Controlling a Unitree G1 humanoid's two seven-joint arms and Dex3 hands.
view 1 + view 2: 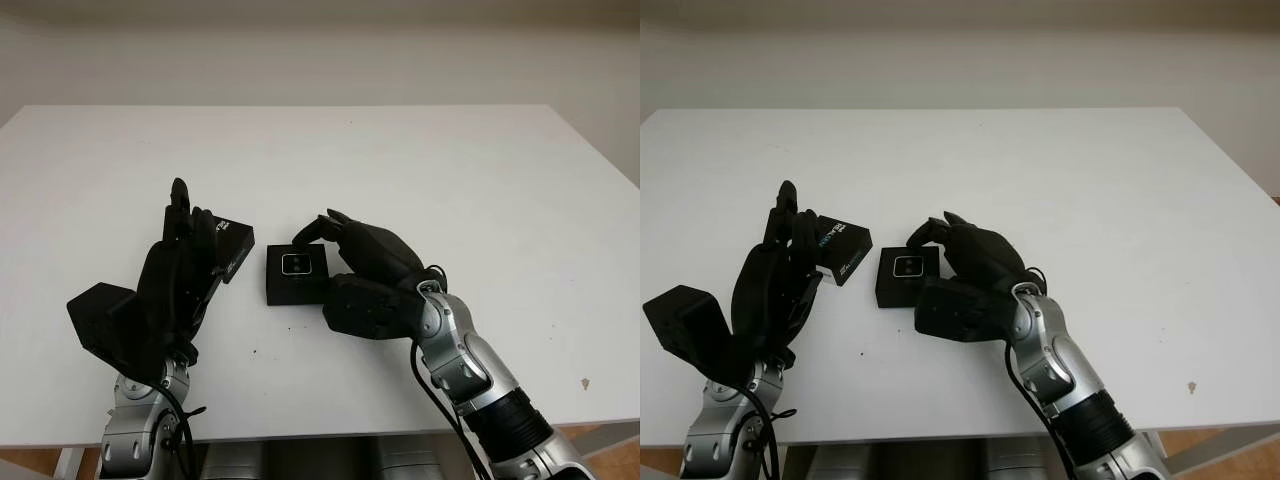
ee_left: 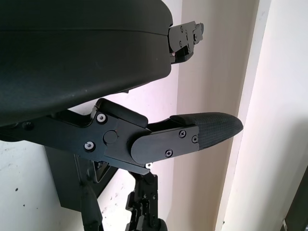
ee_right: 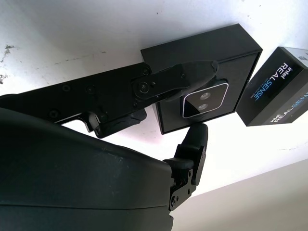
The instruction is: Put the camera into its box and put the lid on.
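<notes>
Hands first, since they're nearest: the right hand (image 1: 352, 262) is sitting at about 4 o'clock from the box base (image 1: 296, 274), with a fingertip (image 3: 204, 69) reaching over the camera (image 3: 206, 100), which is already lying in the base's recess. It's pressing or hovering rather than gripping; I can't tell if it's actually touching. The left hand (image 1: 175, 275) is over at 9 o'clock, fingers spread open and empty, the REALSENSE-printed lid (image 1: 839, 248) lying on the table just beside the base. Beyond them the white table (image 1: 420, 170) is stretching away toward 12 o'clock.

What could go wrong, I'd guess: if the lid comes in tilted, it could catch a corner of the base and shove it sideways, especially with the right fingers sitting in the way over the camera. Loose grip could also let the lid slip once it's picked up.
</notes>
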